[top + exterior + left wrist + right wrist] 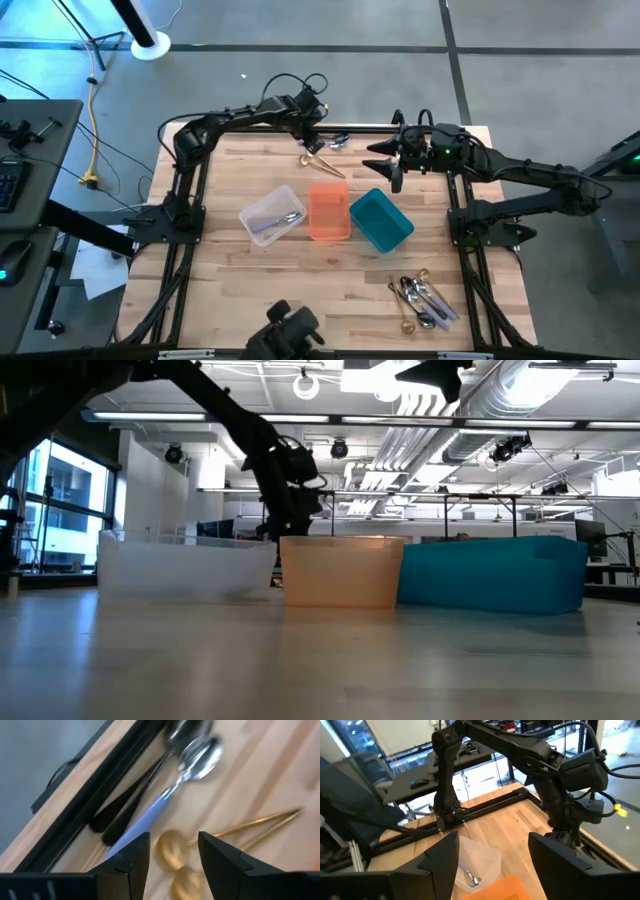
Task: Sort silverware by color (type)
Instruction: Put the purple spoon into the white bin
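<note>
Your clear bin (272,216) holds one spoon (283,218); the orange bin (329,210) beside it shows nothing inside. Past the orange bin, gold spoons (172,853) lie by black pieces (117,812). The left gripper (174,852) straddles a gold bowl, fingers apart, gripping nothing. The right gripper (492,850) hangs open nearby.

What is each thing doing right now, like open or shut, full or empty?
Left gripper: open, low over the gold spoons, holding nothing.
Right gripper: open, empty, hovering near the table's far edge.
Gold spoons: lying flat on the table.
Clear bin: has silverware in it.
Orange bin: looks empty.
Teal bin: looks empty.
Pile of silverware: lying loose, unsorted, at the near right corner.
</note>
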You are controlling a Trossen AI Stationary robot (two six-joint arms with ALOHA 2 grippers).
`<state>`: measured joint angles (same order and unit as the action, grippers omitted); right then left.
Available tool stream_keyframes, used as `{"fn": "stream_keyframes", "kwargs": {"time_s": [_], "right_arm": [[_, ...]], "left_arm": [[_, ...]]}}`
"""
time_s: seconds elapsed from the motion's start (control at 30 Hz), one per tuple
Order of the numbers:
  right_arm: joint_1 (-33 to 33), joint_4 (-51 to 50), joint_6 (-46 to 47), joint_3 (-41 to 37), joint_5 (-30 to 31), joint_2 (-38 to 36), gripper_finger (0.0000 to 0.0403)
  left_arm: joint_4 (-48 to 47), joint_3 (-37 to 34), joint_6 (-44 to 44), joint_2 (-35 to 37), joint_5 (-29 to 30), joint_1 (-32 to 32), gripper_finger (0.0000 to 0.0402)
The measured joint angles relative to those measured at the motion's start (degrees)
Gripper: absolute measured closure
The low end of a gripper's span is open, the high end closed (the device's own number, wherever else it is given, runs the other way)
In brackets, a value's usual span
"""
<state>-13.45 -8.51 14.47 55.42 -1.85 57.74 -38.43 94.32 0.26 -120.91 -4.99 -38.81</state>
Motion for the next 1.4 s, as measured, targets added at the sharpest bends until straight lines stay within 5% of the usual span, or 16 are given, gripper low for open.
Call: {"fn": "stream_keyframes", "kwargs": {"time_s": [0.4,1.4], "right_arm": [[0.00,0.00,6.18,0.00,0.22,0.07,0.0180],[0.00,0.04,6.10,0.00,3.02,0.07,0.0180]], "left_arm": [[-0.71,0.00,1.20,-4.74,-1.61,-5.15,0.0243],[-5.27,-0.02,17.04,-5.74,-0.36,-2.18,0.0264]]}}
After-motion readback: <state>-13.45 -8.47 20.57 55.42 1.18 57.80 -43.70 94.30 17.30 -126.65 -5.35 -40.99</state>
